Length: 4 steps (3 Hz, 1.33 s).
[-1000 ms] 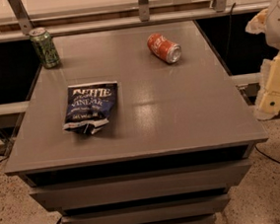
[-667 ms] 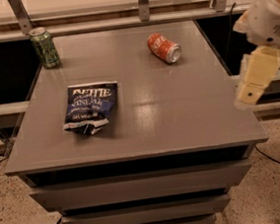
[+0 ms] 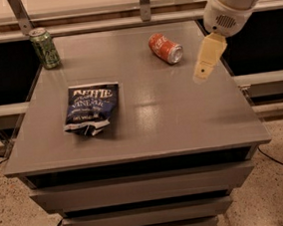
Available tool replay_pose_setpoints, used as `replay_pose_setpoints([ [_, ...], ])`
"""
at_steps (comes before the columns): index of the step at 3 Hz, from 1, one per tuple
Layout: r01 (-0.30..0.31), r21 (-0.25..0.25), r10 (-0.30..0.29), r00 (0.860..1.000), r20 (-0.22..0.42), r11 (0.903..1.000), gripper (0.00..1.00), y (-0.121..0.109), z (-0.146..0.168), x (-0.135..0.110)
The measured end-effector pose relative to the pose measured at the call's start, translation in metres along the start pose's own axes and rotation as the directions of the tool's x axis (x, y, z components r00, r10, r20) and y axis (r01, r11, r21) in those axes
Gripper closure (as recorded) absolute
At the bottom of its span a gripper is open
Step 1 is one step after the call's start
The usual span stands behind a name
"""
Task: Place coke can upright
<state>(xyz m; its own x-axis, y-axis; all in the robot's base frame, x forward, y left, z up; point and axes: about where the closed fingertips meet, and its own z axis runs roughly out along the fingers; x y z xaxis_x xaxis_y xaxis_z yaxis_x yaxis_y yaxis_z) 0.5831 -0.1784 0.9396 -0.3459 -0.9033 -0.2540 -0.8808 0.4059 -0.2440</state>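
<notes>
Red-orange with white script, the coke can [image 3: 165,48] lies on its side toward the far right of the grey tabletop [image 3: 172,117], its silver end facing the near right. The gripper [image 3: 203,69], pale yellow, hangs above the right part of the tabletop, just to the right of the can and apart from it; whether it is spread or closed does not show. A green can [image 3: 44,48] stands upright at the far left corner. A dark blue chip bag [image 3: 92,108] lies flat on the left side.

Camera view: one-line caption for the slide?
Gripper hovers beside the coke can, which lies on its side on the grey table; green can upright, chip bag flat.
</notes>
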Motion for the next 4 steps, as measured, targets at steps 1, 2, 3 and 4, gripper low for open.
replay_pose_setpoints([
  [1, -0.095, 0.027, 0.094, 0.995, 0.038, 0.9951, 0.0, -0.028, 0.027, -0.033],
  [2, -0.095, 0.027, 0.094, 0.995, 0.038, 0.9951, 0.0, -0.028, 0.027, -0.033],
  [3, -0.126, 0.021, 0.124, 0.991, 0.052, 0.9919, 0.0, -0.033, 0.039, -0.042],
  [4, -0.183, 0.043, 0.179, 0.981, 0.08, 0.9822, 0.0, -0.047, 0.053, -0.058],
])
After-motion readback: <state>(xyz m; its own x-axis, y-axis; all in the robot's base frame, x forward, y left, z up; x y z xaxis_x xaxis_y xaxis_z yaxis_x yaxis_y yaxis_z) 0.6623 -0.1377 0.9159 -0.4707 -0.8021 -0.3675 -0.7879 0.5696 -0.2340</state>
